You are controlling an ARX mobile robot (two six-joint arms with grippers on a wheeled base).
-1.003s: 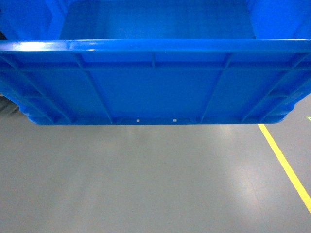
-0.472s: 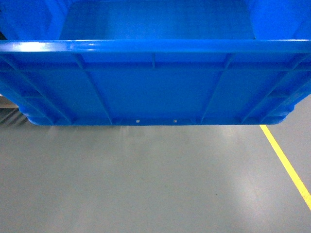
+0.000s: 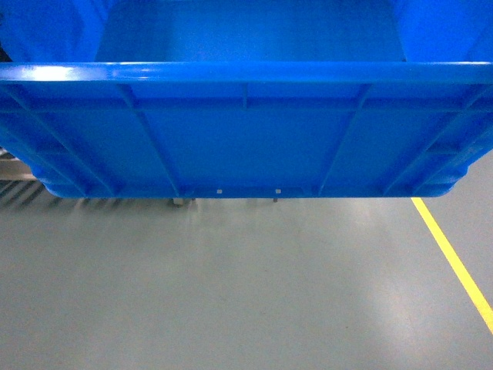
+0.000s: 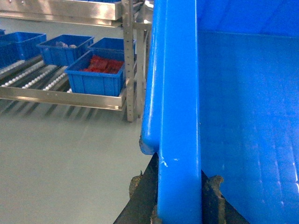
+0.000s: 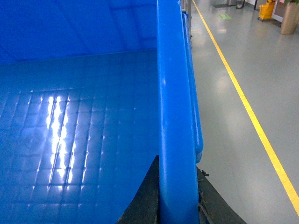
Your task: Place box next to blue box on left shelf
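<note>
**Crate carried toward the roller rack, clamped at both side rims**

Left to right. At 10 o'clock of the left wrist view: the left shelf (image 4: 60,95), a steel roller rack with white rollers and a flat front lip, carrying small blue bins; nearest its upright post, a blue box (image 4: 96,74) holding red parts. Well apart from the carried load, with open grey floor (image 3: 231,293) between. At 6 o'clock of that view: left end effector (image 4: 177,200), dark fingers closed narrow on either side of the thick left rim of the crate (image 3: 246,131). Across the head view: crate raised off the floor, long axis running side to side, ribbed near wall facing the camera, only a sliver of rack visible at 9 o'clock. At 6 o'clock of the right wrist view: right end effector (image 5: 175,200), likewise pinching the right rim. At 3 o'clock: yellow floor line (image 3: 454,262). Judged: rack lies left and ahead, so left arm nearer; free roller space beside the red-parts box is the target.
</note>
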